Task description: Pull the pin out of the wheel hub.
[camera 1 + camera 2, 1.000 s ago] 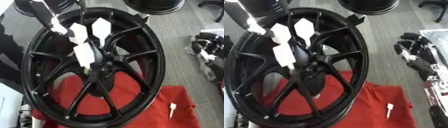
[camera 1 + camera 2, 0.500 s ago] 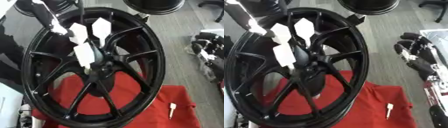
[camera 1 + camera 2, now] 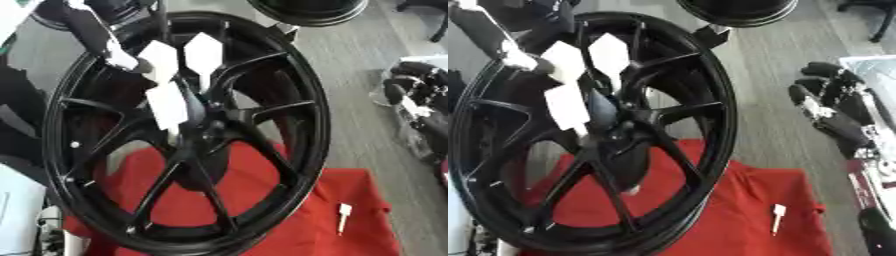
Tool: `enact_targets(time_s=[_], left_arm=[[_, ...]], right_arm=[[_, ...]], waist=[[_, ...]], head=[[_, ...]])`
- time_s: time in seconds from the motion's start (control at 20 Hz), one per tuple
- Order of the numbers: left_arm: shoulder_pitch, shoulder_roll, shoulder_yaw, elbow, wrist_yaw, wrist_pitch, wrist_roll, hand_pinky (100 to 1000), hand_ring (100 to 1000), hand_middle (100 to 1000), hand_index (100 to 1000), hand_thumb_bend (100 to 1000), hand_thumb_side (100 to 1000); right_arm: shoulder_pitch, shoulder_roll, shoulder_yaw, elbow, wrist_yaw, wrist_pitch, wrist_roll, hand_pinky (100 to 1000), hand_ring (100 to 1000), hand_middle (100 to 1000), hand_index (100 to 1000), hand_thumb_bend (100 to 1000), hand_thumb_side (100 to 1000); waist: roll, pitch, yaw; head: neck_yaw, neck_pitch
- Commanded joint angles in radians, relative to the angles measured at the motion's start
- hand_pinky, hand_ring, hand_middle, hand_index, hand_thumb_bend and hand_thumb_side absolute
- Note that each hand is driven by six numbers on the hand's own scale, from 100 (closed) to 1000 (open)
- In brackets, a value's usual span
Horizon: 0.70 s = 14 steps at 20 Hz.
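Little has shifted in the last second: the left hand (image 3: 166,75) still hovers with straight fingers over the wheel (image 3: 289,125) hub (image 3: 206,132), the pin there unpulled, while the right hand (image 3: 833,107) rests relaxed at the side.

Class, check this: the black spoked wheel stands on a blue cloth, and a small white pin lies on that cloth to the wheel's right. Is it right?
Not quite. The cloth is red, not blue, as the left eye view shows. The black spoked wheel does stand on it, and the small white pin lies on it to the wheel's right.
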Motion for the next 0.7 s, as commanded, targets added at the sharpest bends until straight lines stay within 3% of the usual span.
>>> enact_targets(time_s=[0.05, 0.35, 0.7], left_arm=[[-0.016, 0.008, 0.0, 0.002, 0.006, -0.093, -0.09, 859, 859, 783, 808, 404, 475], [-0.016, 0.004, -0.003, 0.005, 0.012, -0.103, -0.09, 858, 856, 778, 805, 389, 473], [-0.022, 0.009, -0.005, -0.019, 0.053, -0.084, -0.09, 842, 830, 749, 758, 275, 400]], right_arm=[[-0.008, -0.028, -0.005, -0.011, 0.0, -0.003, 0.003, 911, 729, 721, 752, 431, 205], [-0.008, -0.028, -0.004, -0.01, 0.003, -0.002, 0.004, 911, 730, 721, 752, 431, 206], [-0.007, -0.029, -0.002, -0.008, 0.006, -0.001, 0.006, 912, 730, 721, 753, 430, 208]], waist=[[-0.001, -0.029, -0.001], [-0.001, -0.029, -0.001], [0.001, -0.029, 0.0]], head=[[0.005, 0.001], [0.007, 0.004], [0.012, 0.007]])
